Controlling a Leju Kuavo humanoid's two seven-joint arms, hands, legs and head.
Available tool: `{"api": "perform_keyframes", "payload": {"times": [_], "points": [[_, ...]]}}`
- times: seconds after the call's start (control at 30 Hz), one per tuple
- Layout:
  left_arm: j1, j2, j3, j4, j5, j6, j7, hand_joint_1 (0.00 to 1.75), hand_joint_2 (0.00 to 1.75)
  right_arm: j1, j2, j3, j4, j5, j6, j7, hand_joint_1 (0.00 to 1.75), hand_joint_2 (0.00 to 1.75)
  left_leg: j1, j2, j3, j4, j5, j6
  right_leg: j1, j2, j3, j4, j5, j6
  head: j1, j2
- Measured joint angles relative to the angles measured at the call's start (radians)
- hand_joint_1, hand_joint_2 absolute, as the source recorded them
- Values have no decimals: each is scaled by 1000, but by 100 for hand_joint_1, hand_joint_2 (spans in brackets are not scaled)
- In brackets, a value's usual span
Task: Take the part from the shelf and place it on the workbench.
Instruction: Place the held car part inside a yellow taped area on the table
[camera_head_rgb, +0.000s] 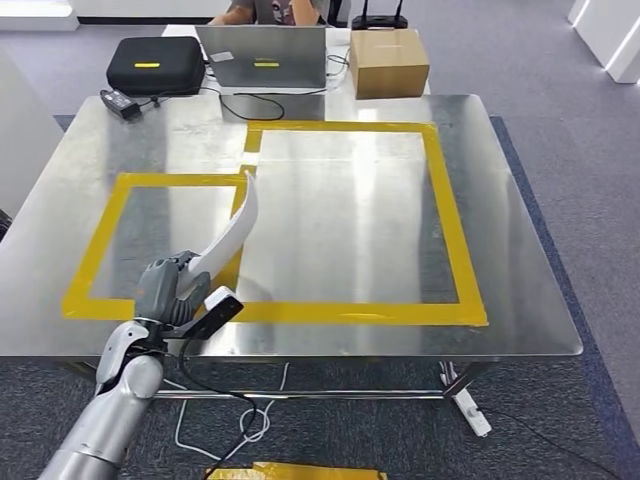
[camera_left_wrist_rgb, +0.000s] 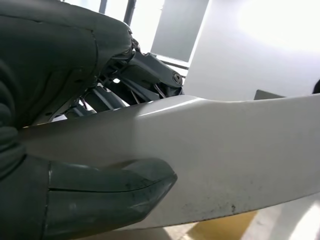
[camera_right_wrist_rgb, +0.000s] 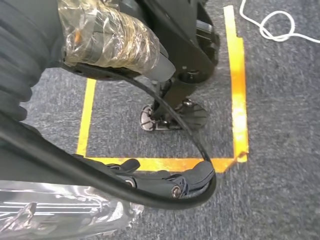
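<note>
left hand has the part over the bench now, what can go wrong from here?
1. The left hand grips the curved white part at one end, so the long free end could swing or slip in the fingers.
2. The part hangs over the yellow tape between the two marked zones, so a release here might straddle the line.
3. The hand sits near the metal workbench's front edge, so a bounce could send the part off.

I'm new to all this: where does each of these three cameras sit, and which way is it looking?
Head view: high on the body, looking forward and down at the metal workbench; the left hand holds the white part.
Left wrist view: behind the left hand, close on the part.
Right wrist view: at the hanging right hand, facing taped carpet.
Head and left wrist views share the part.
</note>
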Motion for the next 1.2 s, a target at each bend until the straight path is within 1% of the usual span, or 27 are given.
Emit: {"api": "perform_keyframes", "payload": {"times": [0.07, 0.1, 0.13, 0.2, 0.23, 0.27, 0.3, 0.37, 0.4, 0.43, 0.47, 0.53, 0.6, 0.63, 0.7, 0.73, 0.77, 0.8, 0.83, 0.87, 0.9, 0.93, 0.97, 1.03, 1.1, 1.13, 1.2], "points": [[-1, 0, 0, 1, -1, 4, 0, 175, 175, 0, 0, 1, 0, 0, -1, 0, 0, 175, 1, -3, 5, -4, 0, 14, -3, -3, -5, 6, -9, 11, 0, 0], [-3, 0, 1, 2, -1, 6, 0, 175, 175, -1, 0, 1, 0, 0, -1, 0, 0, 175, 2, -5, 8, -7, 0, 20, -4, -2, -17, 29, -23, 16, 2, 0], [-5, 0, 2, 2, -1, 8, 0, 175, 175, -1, 0, 2, 0, -1, -1, 0, 0, 175, 3, -6, 11, -9, 0, 26, -4, -1, -41, 73, -45, 19, 4, 0], [-5, -1, 2, 4, -2, 11, 0, 175, 175, -1, 0, 3, 1, -1, -1, 0, 0, 175, 1, -9, 13, -9, -5, 34, -4, 1, -117, 208, -96, 21, 7, 0], [-4, -1, 2, 4, -2, 12, 0, 175, 175, 0, 0, 4, 2, 0, -1, 0, 0, 175, -1, -11, 14, -8, -7, 36, -4, 1, -153, 265, -111, 21, 7, 0], [-3, -2, 2, 5, -3, 12, 0, 175, 175, 1, 0, 5, 2, 0, -1, 0, 0, 175, -3, -14, 16, -8, -9, 37, -4, 1, -175, 293, -108, 21, 7, 0], [-3, -2, 2, 6, -3, 12, 0, 175, 175, 2, 0, 6, 3, -1, -1, 1, 0, 175, -4, -18, 20, -8, -12, 37, -4, 1, -175, 277, -82, 18, 7, 0], [-3, -4, 2, 7, -5, 13, 0, 175, 175, 3, 0, 7, 3, -1, -2, 1, 0, 175, -7, -25, 31, -8, -19, 34, -3, 6, -124, 152, 0, 9, 8, 0], [-4, -5, 2, 7, -6, 13, 0, 175, 175, 2, 0, 7, 3, -1, -3, 1, 0, 175, -9, -28, 35, -7, -23, 31, -2, 11, -90, 85, 27, 4, 7, 0], [-4, -5, 3, 8, -7, 14, 0, 175, 175, 1, -1, 8, 3, -1, -3, 1, 0, 175, -10, -31, 37, -7, -26, 27, -1, 15, -66, 41, 38, 0, 7, 0], [-5, -6, 3, 9, -8, 14, 0, 175, 175, 0, -1, 8, 3, -1, -3, 1, 0, 175, -10, -32, 38, -7, -28, 22, 0, 18, -53, 21, 37, -3, 7, 0], [-5, -6, 3, 10, -10, 16, 0, 175, 175, 0, -1, 10, 3, -2, -3, 1, 0, 175, -8, -35, 38, -7, -32, 12, 1, 17, -45, 12, 30, -9, 7, 0], [-5, -5, 4, 10, -13, 17, 1, 175, 175, 0, -1, 12, 3, -2, -4, 1, 0, 175, -6, -30, 29, 18, -50, -1, -2, 13, -38, 6, 30, -18, 4, 0], [-6, -4, 5, 11, -14, 17, 2, 175, 175, -1, -1, 13, 3, -3, -5, 1, 0, 175, -5, -25, 11, 57, -70, -7, -5, 10, -33, 3, 29, -23, 2, 0], [-6, -4, 6, 12, -19, 17, 6, 175, 175, -1, -1, 16, 3, -4, -5, 1, 0, 175, 0, -19, -53, 184, -125, -17, -5, 4, -24, 2, 22, -31, -2, 0], [-4, -4, 7, 15, -21, 17, 8, 175, 175, 0, -1, 16, 3, -5, -5, 2, 0, 175, 2, -19, -87, 242, -142, -21, -5, 1, -20, 2, 18, -32, -2, 0], [-2, -4, 8, 17, -22, 17, 11, 175, 175, 1, -1, 17, 3, -6, -5, 2, 0, 175, 4, -18, -109, 274, -141, -23, -5, -1, -15, 2, 14, -31, -2, 0], [0, -3, 9, 20, -25, 17, 14, 175, 175, 1, -1, 17, 4, -7, -5, 3, 0, 175, 5, -16, -115, 268, -118, -24, -5, -4, -9, 2, 9, -30, -2, 0], [0, -3, 10, 22, -27, 17, 16, 175, 175, 2, -1, 17, 4, -8, -5, 4, 0, 175, 7, -13, -103, 229, -82, -25, -6, -7, -1, 2, 4, -28, -2, 0], [0, -3, 11, 24, -29, 18, 17, 175, 175, 2, -1, 18, 4, -10, -5, 5, 0, 175, 7, -5, -77, 163, -36, -23, -5, -10, 6, 2, -2, -24, -2, 0], [-2, -3, 12, 26, -31, 18, 19, 175, 175, 1, -1, 18, 4, -11, -5, 6, 0, 175, 5, 6, -50, 99, -6, -22, -3, -13, 13, 4, -9, -19, -2, 0], [-5, -3, 14, 28, -31, 18, 19, 175, 175, 0, -1, 19, 4, -12, -5, 7, 0, 175, 3, 14, -29, 52, 10, -17, 0, -15, 17, 5, -14, -13, -2, 0], [-7, -3, 15, 29, -32, 19, 20, 175, 175, 0, -1, 20, 4, -13, -5, 8, 0, 175, 1, 20, -17, 21, 16, -12, 2, -19, 19, 5, -19, -8, -1, 0], [-9, -3, 17, 32, -34, 21, 21, 175, 175, -1, -2, 23, 4, -16, -5, 9, 0, 175, -1, 13, -15, 11, 7, 1, 4, -28, 22, 2, -24, 1, 0, 0], [-10, -3, 19, 34, -37, 23, 23, 175, 175, -2, -2, 25, 4, -17, -5, 10, 0, 175, 1, 5, -11, 7, 6, 15, 1, -27, 17, 17, -39, 12, 2, 0], [-12, -3, 19, 34, -39, 25, 25, 175, 175, -3, -2, 26, 4, -18, -5, 10, 0, 175, 3, 1, -9, 5, 6, 21, 1, -20, 0, 52, -60, 17, 4, 0], [-14, -3, 21, 35, -41, 28, 27, 175, 175, -2, -1, 27, 4, -18, -5, 10, 0, 175, 3, -7, -6, 4, 3, 30, -1, -5, -72, 185, -118, 21, 9, 0]]}}
